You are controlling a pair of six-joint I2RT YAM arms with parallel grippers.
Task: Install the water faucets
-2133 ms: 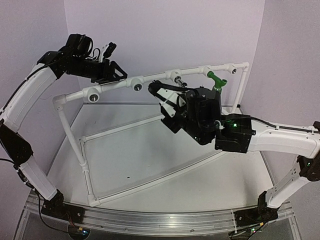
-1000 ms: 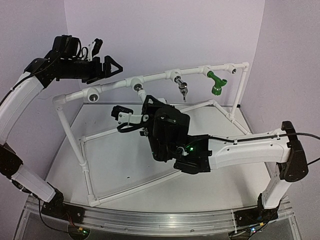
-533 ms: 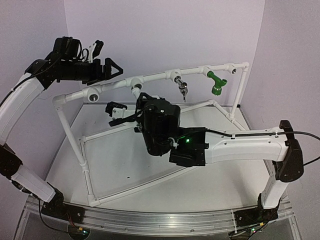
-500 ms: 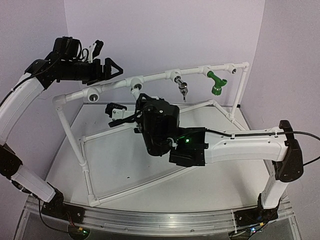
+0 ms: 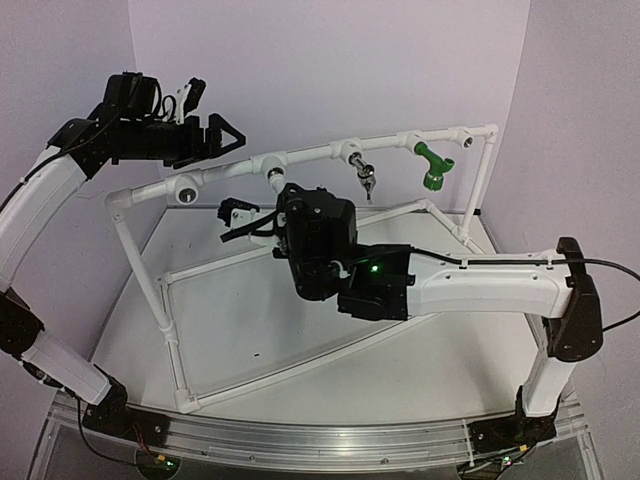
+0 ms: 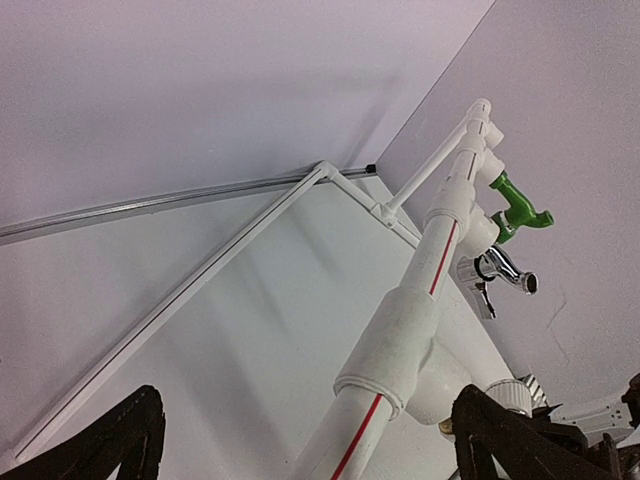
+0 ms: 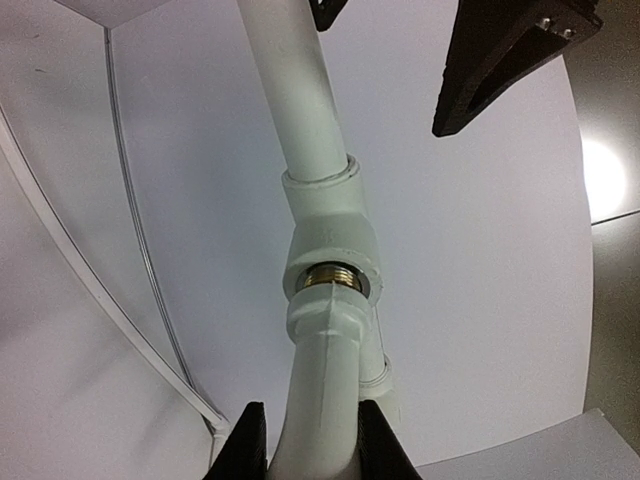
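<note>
Your right hand (image 7: 310, 440) clamps the white tap (image 7: 325, 370) against the brass-lined socket (image 7: 330, 275), apparently to thread it in. Your left hand (image 6: 310, 440) hovers above the pipe frame (image 6: 440, 260), fingers spread, probably ready to brace it.

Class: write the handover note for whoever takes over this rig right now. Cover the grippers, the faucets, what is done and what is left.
Left gripper: open, hovering above the top pipe rail, gripping nothing.
Right gripper: shut on the white faucet, whose end meets a rail socket. Brass thread shows at the joint, so seating is unclear.
Done: chrome faucet and green faucet hang from the rail.
Left: probably finish seating the white one, then release. The leftmost socket looks empty; no spare faucet in view.
</note>
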